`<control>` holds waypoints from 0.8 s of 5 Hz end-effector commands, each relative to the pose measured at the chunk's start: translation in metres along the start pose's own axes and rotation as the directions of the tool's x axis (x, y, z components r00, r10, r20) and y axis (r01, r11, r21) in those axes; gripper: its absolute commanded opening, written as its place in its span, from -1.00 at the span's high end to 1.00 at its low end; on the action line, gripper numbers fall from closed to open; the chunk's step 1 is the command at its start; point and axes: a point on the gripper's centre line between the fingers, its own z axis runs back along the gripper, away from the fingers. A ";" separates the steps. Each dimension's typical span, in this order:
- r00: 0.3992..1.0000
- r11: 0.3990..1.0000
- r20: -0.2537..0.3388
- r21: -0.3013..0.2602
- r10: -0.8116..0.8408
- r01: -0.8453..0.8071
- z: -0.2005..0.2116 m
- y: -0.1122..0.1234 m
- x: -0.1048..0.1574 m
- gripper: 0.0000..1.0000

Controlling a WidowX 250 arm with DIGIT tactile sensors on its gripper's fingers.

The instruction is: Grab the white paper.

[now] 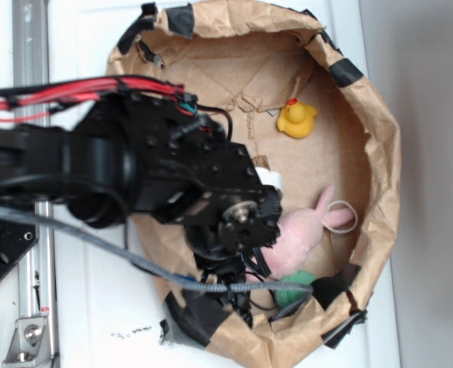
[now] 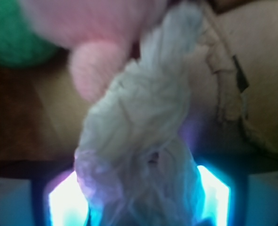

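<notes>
- white paper [image 2: 143,141] fills wrist view, wad sits between the glowing gripper [image 2: 139,197] pads, gripped, just beside pink bunny [image 2: 96,37]
- exterior: arm hides it, only a white sliver [image 1: 270,179]
- no readable text

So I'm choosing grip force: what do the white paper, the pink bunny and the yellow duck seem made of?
The white paper looks like thin, soft tissue: matte, finely wrinkled, bunched into folds. The pink bunny seems plush fabric, fuzzy with no shine. The yellow duck looks like smooth rubber or plastic, though it is too small to be sure.
</notes>
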 end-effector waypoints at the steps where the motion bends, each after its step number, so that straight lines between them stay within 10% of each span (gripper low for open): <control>1: 1.000 1.000 0.010 0.011 -0.022 0.022 0.022 -0.007 -0.006 1.00; 4: 0.913 0.992 0.394 0.107 -0.103 0.066 0.140 0.018 0.023 1.00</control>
